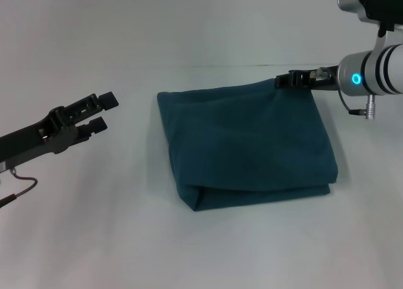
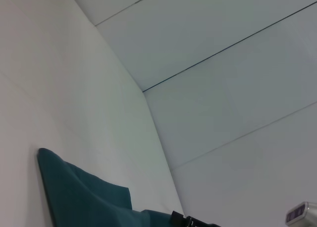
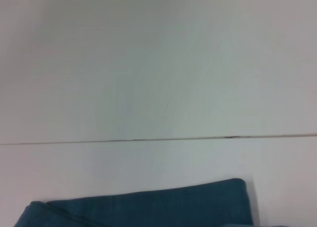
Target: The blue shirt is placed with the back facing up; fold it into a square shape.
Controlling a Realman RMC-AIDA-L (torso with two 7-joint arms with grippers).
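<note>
blue shirt [image 1: 245, 144] lying folded mid-counter [image 1: 94, 238] | right gripper [image 1: 283, 81] pinching its far right corner, jaws closed on fabric | left gripper [image 1: 104, 111] hovering well left, jaws wide open, holding nothing

Black left gripper [image 1: 101, 111], silver right arm [image 1: 378, 72], blue light

White bench [image 1: 75, 238] carrying one folded garment.

The blue shirt [image 1: 245, 144] lies directly on the bench at centre frame, folded into a rough square, plain side up, with a doubled fold along its lower edge; a thin seam crosses the bench's upper part.
</note>
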